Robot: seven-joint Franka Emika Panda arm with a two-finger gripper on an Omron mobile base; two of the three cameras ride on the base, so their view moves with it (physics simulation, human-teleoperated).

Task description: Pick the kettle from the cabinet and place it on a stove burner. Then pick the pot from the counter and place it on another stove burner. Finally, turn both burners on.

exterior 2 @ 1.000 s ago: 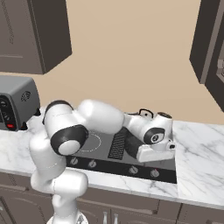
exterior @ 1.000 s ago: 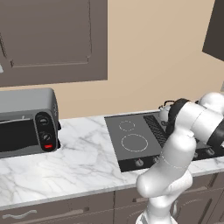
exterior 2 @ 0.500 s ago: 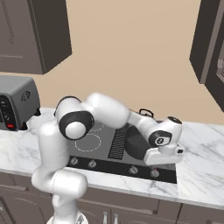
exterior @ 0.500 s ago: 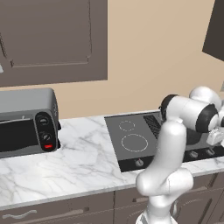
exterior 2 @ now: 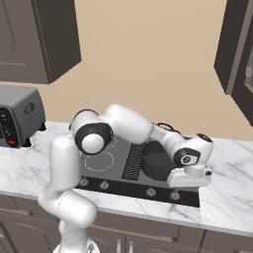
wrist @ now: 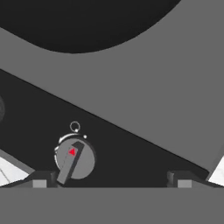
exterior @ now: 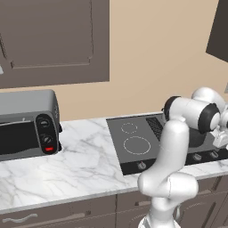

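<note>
White marble counter (exterior: 80, 160) with inset cooktop (exterior: 133, 144), toaster oven (exterior: 26, 124) at left.

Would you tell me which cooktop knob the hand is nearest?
The rightmost small grey front knob, directly under the hand; the other knobs sit further left.

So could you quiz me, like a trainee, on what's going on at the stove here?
1. True or false: the pot sits on the cooktop.
2. The gripper is: A open, B shut on a knob, C holding the pot.
3. In the hand view, what colour is the small triangle on the knob?

Key: 1 true; 2 A; 3 red.
</note>
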